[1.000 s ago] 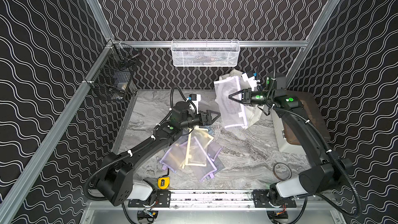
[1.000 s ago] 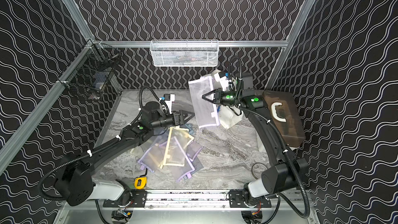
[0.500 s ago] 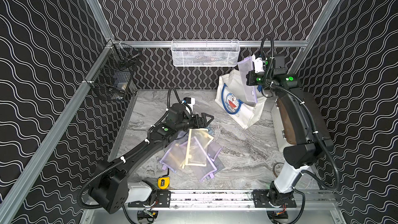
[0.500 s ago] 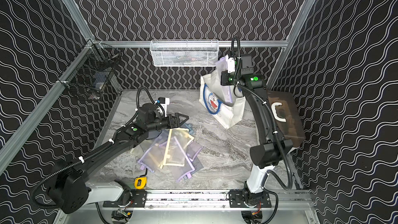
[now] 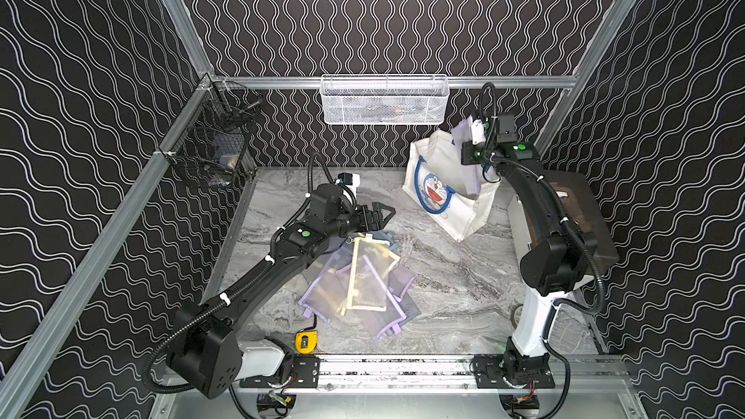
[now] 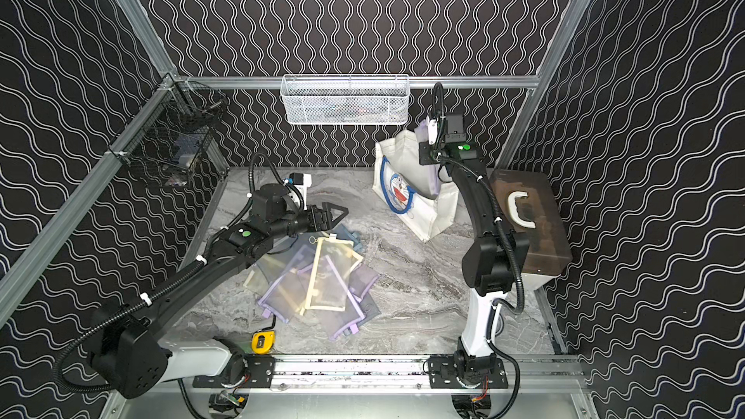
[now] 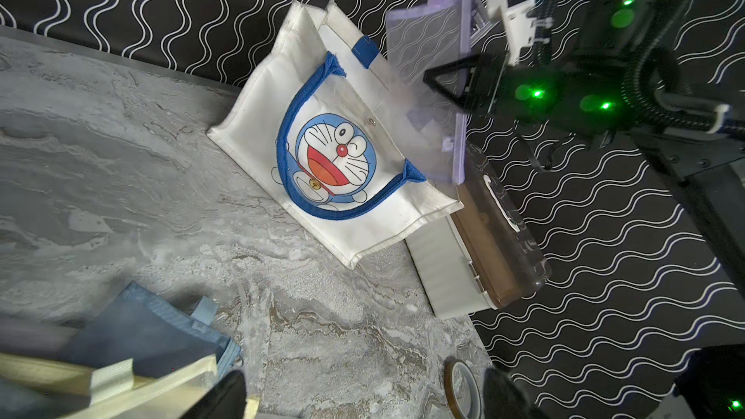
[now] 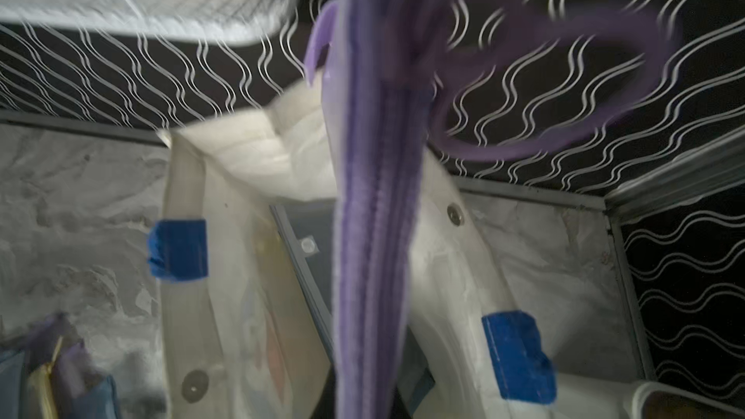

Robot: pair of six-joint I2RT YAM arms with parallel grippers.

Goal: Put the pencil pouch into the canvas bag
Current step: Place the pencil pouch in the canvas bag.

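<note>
Black left arm (image 5: 262,284), black right arm (image 5: 538,199); white bases (image 5: 260,356) at six o'clock; ribbed cables (image 5: 161,350); green lights (image 5: 521,147); three-cornered left gripper (image 5: 385,213).

From my end the canvas bag (image 5: 459,215) reads white, with blue handles and a blue-and-white cartoon cat face, red-mouthed. The pencil pouch (image 7: 427,38) is see-through lilac mesh edged in purple. The table (image 5: 463,288) is grey and marble-veined; the walls (image 5: 383,14) are black with white wavy lines. The pile of pouches (image 5: 367,280) mixes purple, pale yellow and dusty blue. At the table's front edge the tape measure (image 5: 306,341) is yellow. The case (image 6: 544,235) is brown, its handle white.
</note>
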